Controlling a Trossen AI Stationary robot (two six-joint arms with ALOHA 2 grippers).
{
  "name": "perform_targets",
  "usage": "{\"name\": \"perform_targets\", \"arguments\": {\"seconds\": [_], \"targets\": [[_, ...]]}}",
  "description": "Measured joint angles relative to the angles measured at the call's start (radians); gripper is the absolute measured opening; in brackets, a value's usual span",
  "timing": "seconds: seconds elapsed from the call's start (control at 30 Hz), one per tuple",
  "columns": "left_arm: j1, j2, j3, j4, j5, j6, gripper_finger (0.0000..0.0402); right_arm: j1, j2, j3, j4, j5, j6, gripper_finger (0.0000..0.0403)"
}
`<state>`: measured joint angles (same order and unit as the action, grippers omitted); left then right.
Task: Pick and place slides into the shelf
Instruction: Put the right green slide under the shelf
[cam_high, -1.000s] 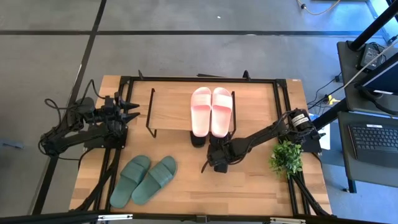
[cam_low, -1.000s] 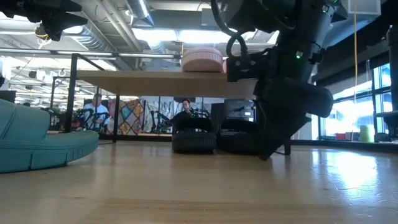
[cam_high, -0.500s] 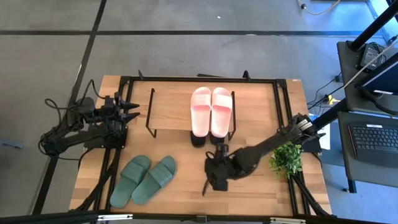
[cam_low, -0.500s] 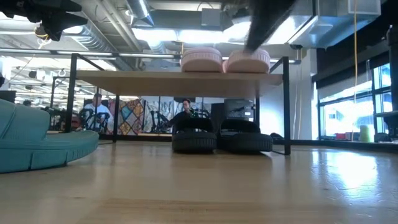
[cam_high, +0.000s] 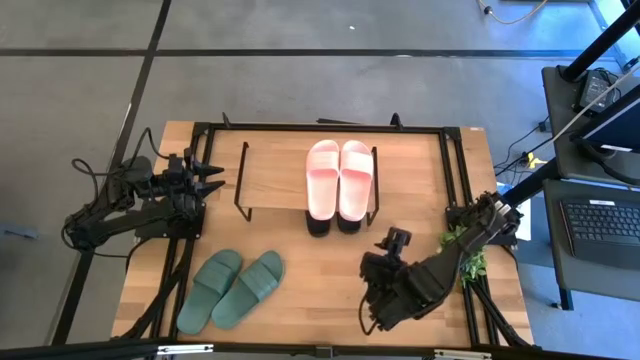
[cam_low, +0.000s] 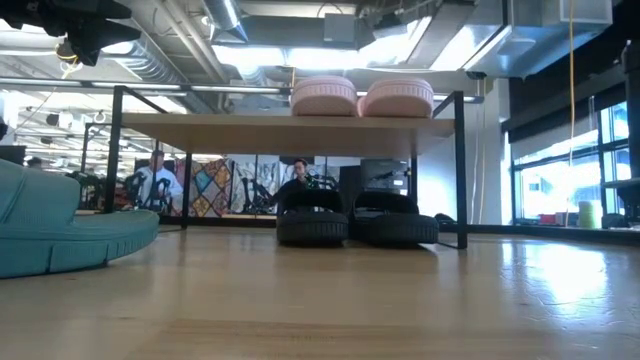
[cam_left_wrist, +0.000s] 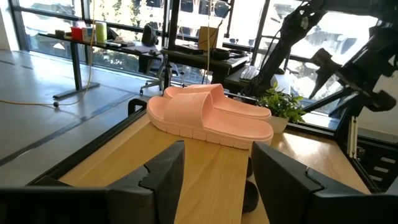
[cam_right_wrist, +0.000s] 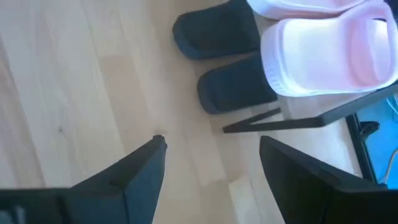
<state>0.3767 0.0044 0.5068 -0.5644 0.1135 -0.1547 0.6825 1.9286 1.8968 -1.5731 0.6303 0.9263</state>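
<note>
The pale pink slides (cam_high: 338, 178) lie side by side on the shelf's top board (cam_high: 275, 175), toward its right end. The black slides (cam_high: 335, 222) stand on the table under that board, their ends sticking out toward the near edge. The dark green slides (cam_high: 232, 288) lie on the table at the near left. My right gripper (cam_high: 372, 308) hangs open above the table, nearer than the black slides (cam_right_wrist: 227, 56) and to their right, empty. My left gripper (cam_high: 212, 180) waits open and level at the shelf's left end, facing the pink slides (cam_left_wrist: 208, 115).
A small potted plant (cam_high: 462, 250) stands at the table's right edge beside my right arm. The shelf's black wire side frame (cam_right_wrist: 311, 118) stands just right of the black slides. Bare tabletop (cam_high: 310, 300) lies between the green slides and my right gripper.
My right gripper has drawn back from the black slides toward the table's near edge and a little to the right, rising out of the low view and turning as it went. The black slides have stayed under the shelf.
</note>
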Motion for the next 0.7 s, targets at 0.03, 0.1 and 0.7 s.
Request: {"name": "perform_targets", "arguments": {"seconds": [0.03,0.1,0.7], "targets": [[0.000,0.000,0.000,0.000,0.000,0.000,0.0179,0.002,-0.011,-0.026,0.015,0.002,0.001,0.0259],[0.000,0.000,0.000,0.000,0.000,0.000,0.0179,0.003,-0.044,-0.087,0.046,0.001,-0.001,0.0259],[0.000,0.000,0.000,0.000,0.000,0.000,0.0179,-0.220,-0.806,-1.156,0.922,-0.232,-0.373,0.0259]]}}
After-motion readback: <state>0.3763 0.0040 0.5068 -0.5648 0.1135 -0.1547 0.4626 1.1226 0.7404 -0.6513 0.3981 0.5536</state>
